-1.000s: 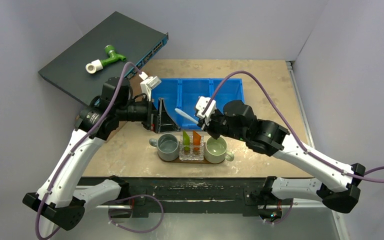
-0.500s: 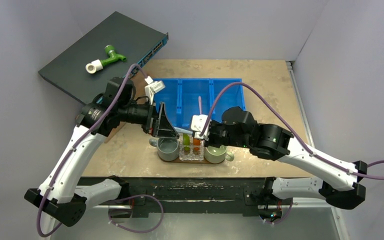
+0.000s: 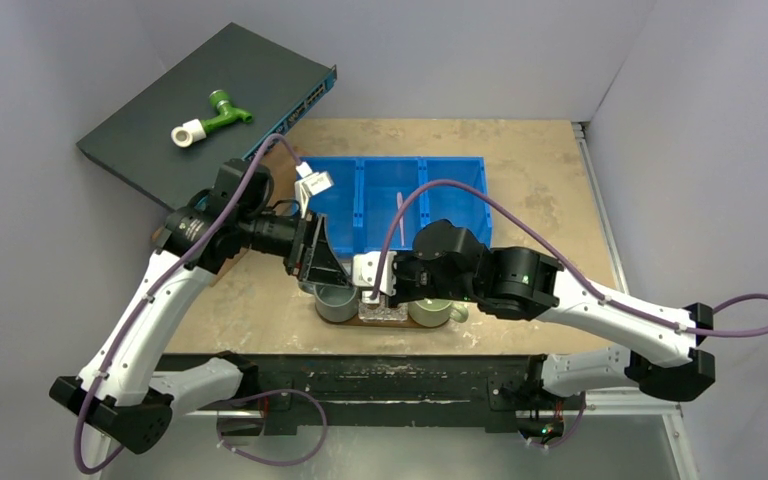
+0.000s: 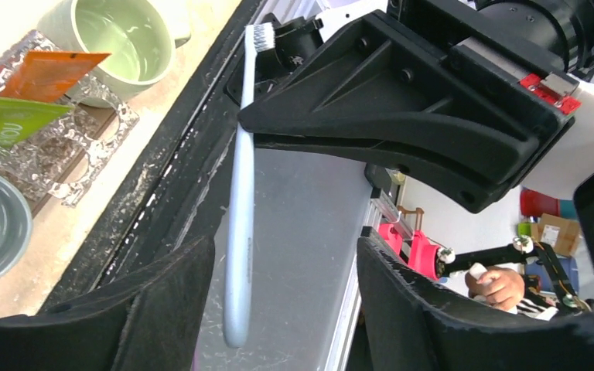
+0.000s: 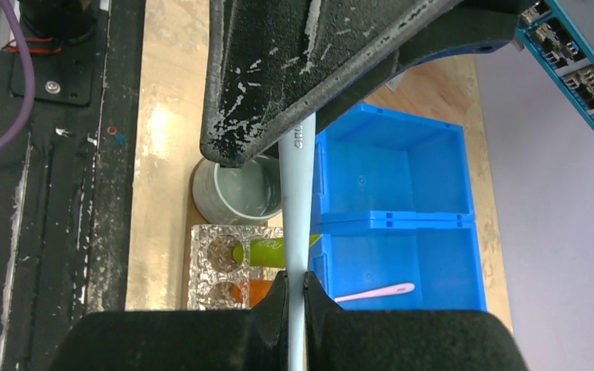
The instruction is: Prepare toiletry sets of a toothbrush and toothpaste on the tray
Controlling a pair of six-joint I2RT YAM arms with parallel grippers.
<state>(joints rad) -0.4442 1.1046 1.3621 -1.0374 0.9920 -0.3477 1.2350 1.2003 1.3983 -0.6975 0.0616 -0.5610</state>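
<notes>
Toothbrush, the pale blue one, hangs in the air over the left end of the tray, high above the grey mug. The right gripper is clamped on it near the neck. The white bristle head sticks out behind the fingers, and the long handle runs straight out towards the left arm. Its long axis lies along the line between the two grippers.

The left gripper is spread wide, with the butt of the handle between its fingers. I cannot tell whether either finger touches it.

On the tray, the lime-green tube and orange tube stand in a clear holder between the grey mug and a green mug. The pink toothbrush lies in the blue bin.
</notes>
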